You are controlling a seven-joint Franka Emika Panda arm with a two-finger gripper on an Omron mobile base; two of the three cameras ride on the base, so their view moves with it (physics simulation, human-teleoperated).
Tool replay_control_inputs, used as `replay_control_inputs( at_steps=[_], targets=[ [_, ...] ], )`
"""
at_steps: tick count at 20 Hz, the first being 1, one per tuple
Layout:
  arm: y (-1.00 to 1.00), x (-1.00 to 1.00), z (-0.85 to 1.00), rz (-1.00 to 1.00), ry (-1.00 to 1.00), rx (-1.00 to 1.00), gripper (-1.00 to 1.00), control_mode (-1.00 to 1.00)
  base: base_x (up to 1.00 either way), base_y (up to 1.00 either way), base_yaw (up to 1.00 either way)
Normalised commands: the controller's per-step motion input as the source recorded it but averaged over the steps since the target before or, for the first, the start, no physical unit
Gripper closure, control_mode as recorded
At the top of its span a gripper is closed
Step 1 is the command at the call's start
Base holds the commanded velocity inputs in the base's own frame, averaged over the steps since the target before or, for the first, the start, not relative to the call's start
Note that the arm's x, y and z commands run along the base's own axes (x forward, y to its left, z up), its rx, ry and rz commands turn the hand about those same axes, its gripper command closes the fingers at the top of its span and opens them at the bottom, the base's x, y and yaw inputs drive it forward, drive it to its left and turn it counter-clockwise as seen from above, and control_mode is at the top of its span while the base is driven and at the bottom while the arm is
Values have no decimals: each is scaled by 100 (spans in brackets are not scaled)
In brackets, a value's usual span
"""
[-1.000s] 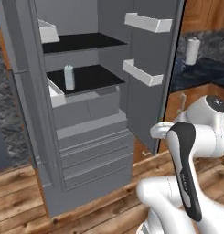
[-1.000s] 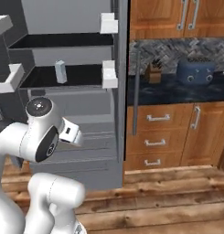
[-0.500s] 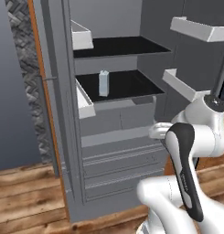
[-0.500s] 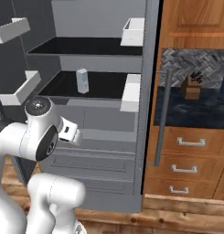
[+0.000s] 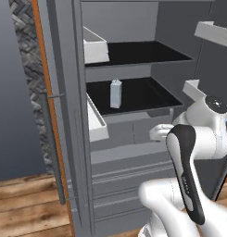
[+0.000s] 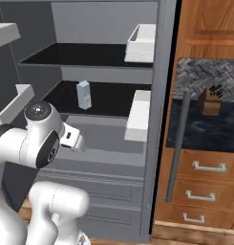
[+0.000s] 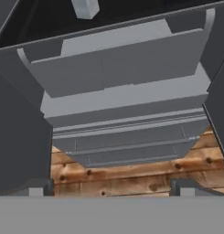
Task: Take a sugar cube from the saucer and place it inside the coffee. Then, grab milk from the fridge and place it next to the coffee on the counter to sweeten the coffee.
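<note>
Tool (image 7: 111, 188) spread wide, empty, low before the fridge (image 5: 133, 152); milk (image 5: 115, 93) stands alone mid-shelf, upper centre.

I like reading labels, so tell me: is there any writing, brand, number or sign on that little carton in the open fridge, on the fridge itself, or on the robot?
No readable text on the carton or fridge.
Milk carton: plain pale faces, no lettering visible.
Fridge: plain grey shelves, bins and door, no badge or numbers.
Robot arm: white and dark shell, small faint lettering visible on the dark part.
Small dark object on the counter: too blurred to show any marking.
</note>
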Motion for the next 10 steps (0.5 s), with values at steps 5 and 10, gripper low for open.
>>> replay_control_inputs(
  at_steps=[5,10],
  targets=[
    [0,0,0,0,0,0,-100,100,55,19,5],
    [0,0,0,0,0,0,-100,100,44,25,3]
  ],
)
